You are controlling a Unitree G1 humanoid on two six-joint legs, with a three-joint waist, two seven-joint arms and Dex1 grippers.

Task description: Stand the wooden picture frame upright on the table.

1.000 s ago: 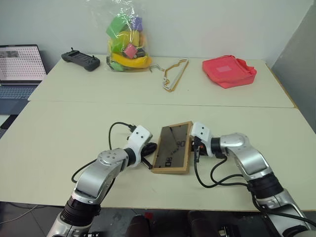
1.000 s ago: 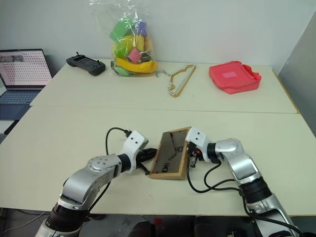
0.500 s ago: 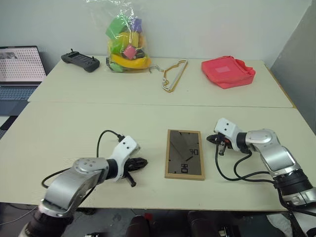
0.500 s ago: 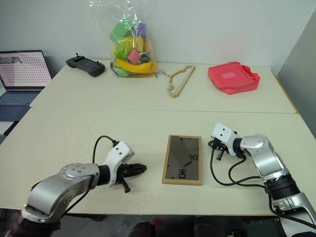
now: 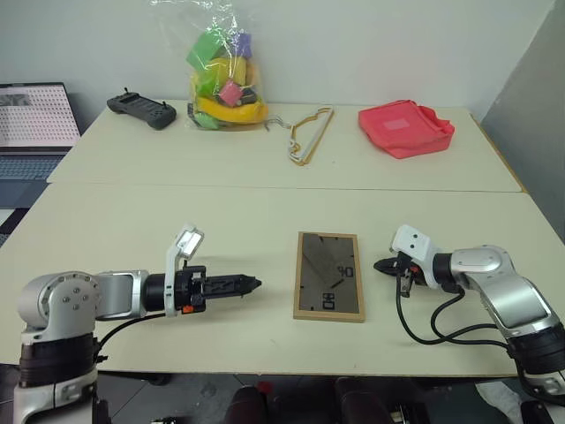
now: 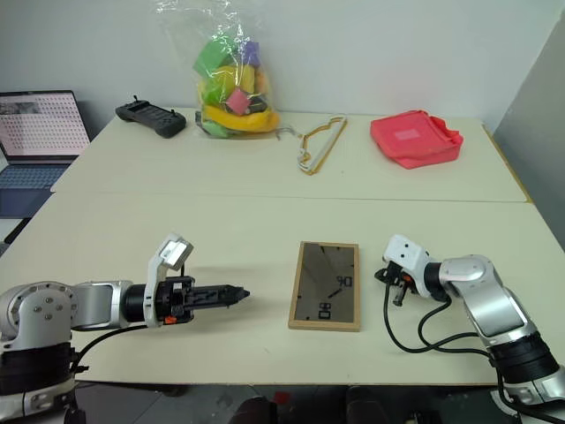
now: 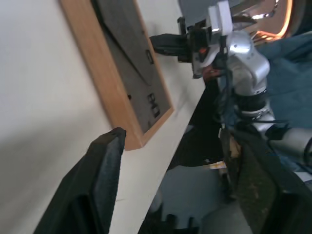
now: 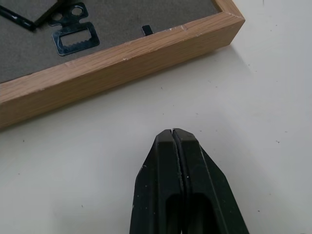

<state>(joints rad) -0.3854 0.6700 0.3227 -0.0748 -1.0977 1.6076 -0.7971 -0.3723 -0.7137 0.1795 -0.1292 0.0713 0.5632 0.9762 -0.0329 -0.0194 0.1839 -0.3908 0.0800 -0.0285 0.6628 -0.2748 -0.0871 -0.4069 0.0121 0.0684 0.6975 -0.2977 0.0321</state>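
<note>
At lower centre of the head view, we see the picture frame (image 5: pixel 329 276) lying flat on the table (image 5: pixel 265 221), dark back panel up. Our left gripper (image 7: pixel 165 185), at lower left, has its fingers spread wide, holding nothing. Our right gripper (image 8: pixel 173 139), at lower right, is pressed closed and empty, near the frame's edge.

Head stereo pair above table (image 5: pixel 132 212); wrist cameras low, facing frame (image 8: pixel 117 58).

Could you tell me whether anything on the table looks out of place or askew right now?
Yes: the wooden picture frame lies flat, back panel up, on the table instead of standing. Neither the left gripper nor the right gripper touches it.
</note>
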